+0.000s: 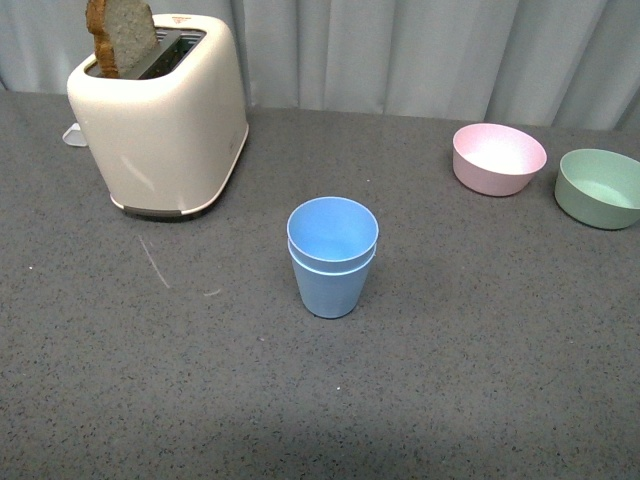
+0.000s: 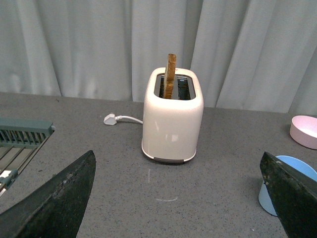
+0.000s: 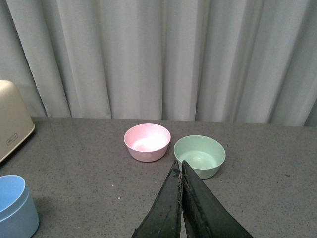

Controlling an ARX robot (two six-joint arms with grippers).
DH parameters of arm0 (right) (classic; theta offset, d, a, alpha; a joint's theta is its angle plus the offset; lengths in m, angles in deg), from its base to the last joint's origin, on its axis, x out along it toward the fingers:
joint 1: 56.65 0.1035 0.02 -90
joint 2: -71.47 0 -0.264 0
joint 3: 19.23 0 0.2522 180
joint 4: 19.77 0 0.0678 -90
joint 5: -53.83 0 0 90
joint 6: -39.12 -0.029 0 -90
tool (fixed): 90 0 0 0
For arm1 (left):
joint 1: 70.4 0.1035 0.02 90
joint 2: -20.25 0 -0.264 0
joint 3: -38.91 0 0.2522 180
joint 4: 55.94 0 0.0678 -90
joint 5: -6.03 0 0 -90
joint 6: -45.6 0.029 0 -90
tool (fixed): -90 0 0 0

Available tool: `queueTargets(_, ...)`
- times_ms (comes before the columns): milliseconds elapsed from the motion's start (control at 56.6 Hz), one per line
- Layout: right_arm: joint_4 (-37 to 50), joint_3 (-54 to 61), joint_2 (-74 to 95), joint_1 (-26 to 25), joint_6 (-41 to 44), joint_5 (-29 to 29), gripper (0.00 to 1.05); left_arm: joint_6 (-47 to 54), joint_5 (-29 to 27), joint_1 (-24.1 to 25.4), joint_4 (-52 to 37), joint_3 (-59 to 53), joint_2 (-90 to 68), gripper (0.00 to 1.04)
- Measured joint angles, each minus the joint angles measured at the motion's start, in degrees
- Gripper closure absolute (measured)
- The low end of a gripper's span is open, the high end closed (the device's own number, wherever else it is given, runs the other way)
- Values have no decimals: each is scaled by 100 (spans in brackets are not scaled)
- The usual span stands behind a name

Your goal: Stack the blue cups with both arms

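Two light blue cups (image 1: 332,256) stand nested, one inside the other, upright in the middle of the grey table. No arm shows in the front view. In the left wrist view the left gripper (image 2: 178,198) is open, its black jaws wide apart over bare table, and the blue cups (image 2: 277,191) peek out behind one jaw. In the right wrist view the right gripper (image 3: 179,171) is shut with nothing in it, its jaws pressed together. There the blue cups (image 3: 15,206) sit off to one side, apart from it.
A cream toaster (image 1: 165,115) with a slice of bread (image 1: 120,35) stands at the back left, its plug (image 2: 111,119) beside it. A pink bowl (image 1: 498,158) and a green bowl (image 1: 600,187) sit at the back right. A green rack (image 2: 20,139) shows in the left wrist view.
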Motion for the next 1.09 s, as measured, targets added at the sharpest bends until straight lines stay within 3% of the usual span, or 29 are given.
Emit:
queueTargets(194,-785,4,-846,0,0,0,104,0,0,0,0,0,0,7)
queueTargets(953,-2288,4,-2376,0,0,2,104,0,0,0,0,0,0,7)
queueTargets(1006,-2981,2,-2896,0,0,7,104,0,0,0,0,0,0,7)
queueTargets(1094,-3254,2,-3292,0,2,15,104,0,-4,0,0,0,0,7)
